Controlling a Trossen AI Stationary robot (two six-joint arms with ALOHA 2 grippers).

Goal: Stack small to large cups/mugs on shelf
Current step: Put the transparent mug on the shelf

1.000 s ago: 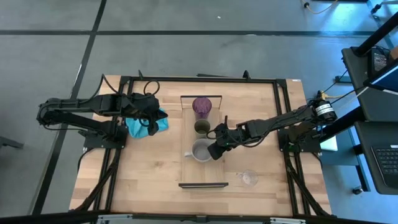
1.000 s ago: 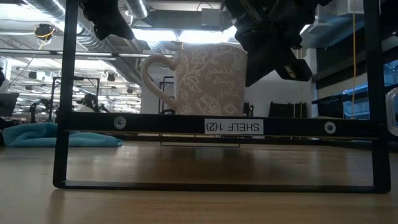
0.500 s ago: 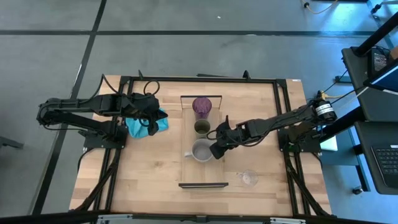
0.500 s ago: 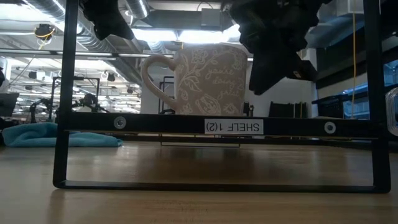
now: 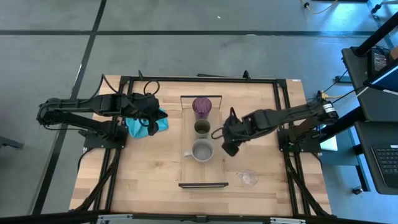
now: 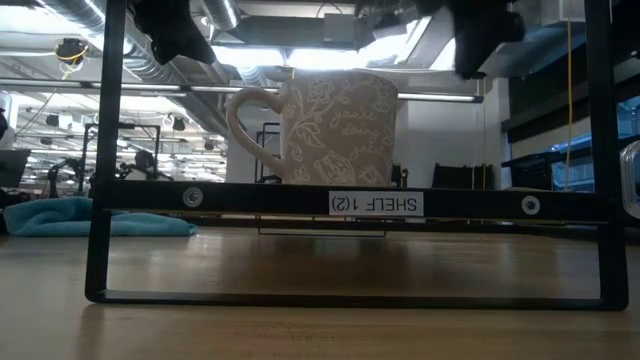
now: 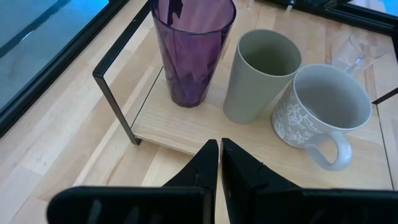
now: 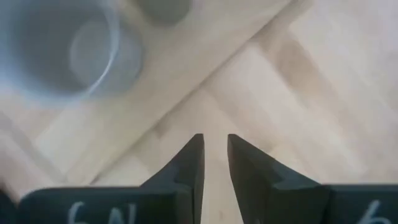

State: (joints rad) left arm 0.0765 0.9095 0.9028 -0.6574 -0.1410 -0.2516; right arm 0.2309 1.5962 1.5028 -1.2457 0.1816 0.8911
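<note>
Next, I'd send my empty, slightly parted right gripper (image 5: 227, 149) down-frame to the clear glass (image 5: 249, 178), gripping its rim gently.

A grey floor (image 5: 186, 56) crossed by dark seam lines surrounds the wooden table (image 5: 149, 174). To one side stands a dark desk (image 5: 379, 93) with a keyboard (image 5: 387, 163). Beyond the table, ceiling ducts (image 6: 60, 40) and bright strip lights (image 6: 250, 55) hang over a workshop.
</note>
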